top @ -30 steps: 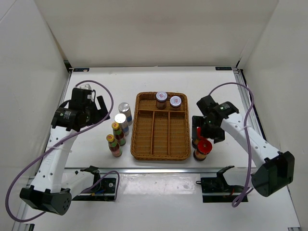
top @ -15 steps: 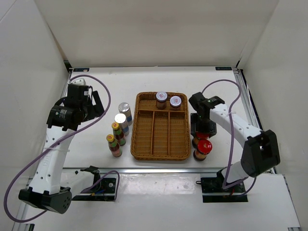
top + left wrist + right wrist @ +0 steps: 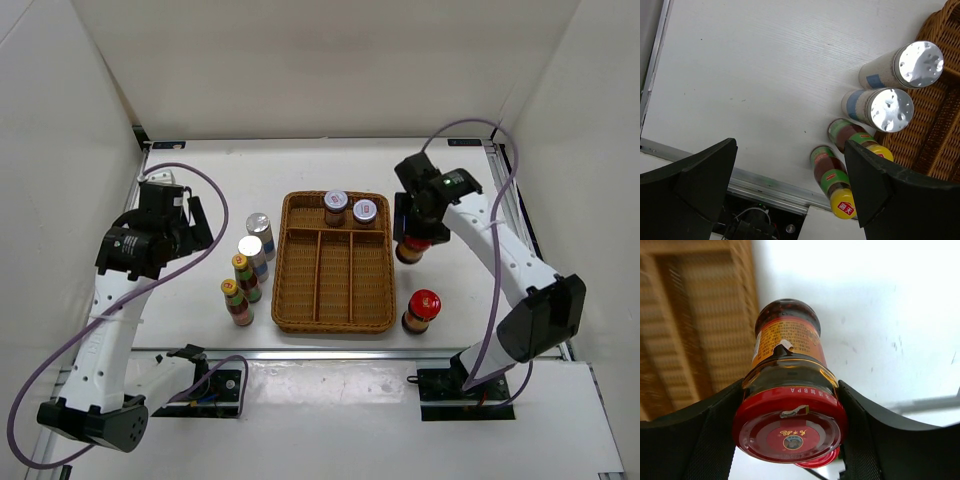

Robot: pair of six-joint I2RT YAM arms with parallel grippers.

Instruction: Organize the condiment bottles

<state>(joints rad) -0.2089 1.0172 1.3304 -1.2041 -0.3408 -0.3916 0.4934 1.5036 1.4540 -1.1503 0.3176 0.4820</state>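
My right gripper (image 3: 413, 238) (image 3: 790, 415) is shut on a red-capped dark bottle (image 3: 787, 355), held up just right of the wicker tray (image 3: 282, 270). The other red-capped bottle (image 3: 421, 310) stands near the front edge. Two grey-lidded jars (image 3: 336, 207) (image 3: 365, 212) sit in the tray's back compartment. Left of the tray stand two silver-topped bottles (image 3: 260, 228) (image 3: 887, 110) and two yellow-capped ones (image 3: 245, 275) (image 3: 832, 175). My left gripper (image 3: 195, 225) (image 3: 790, 185) hangs open above the table to their left, holding nothing.
The tray's three long front compartments (image 3: 335, 275) hold nothing. A metal rail (image 3: 330, 352) runs along the table's near edge. White walls close in the table on three sides. Purple cables loop from both arms.
My right gripper closed on a red-capped bottle, lifted it from beside its twin and carried it back along the tray's right side. The left arm shifted slightly left, still open.
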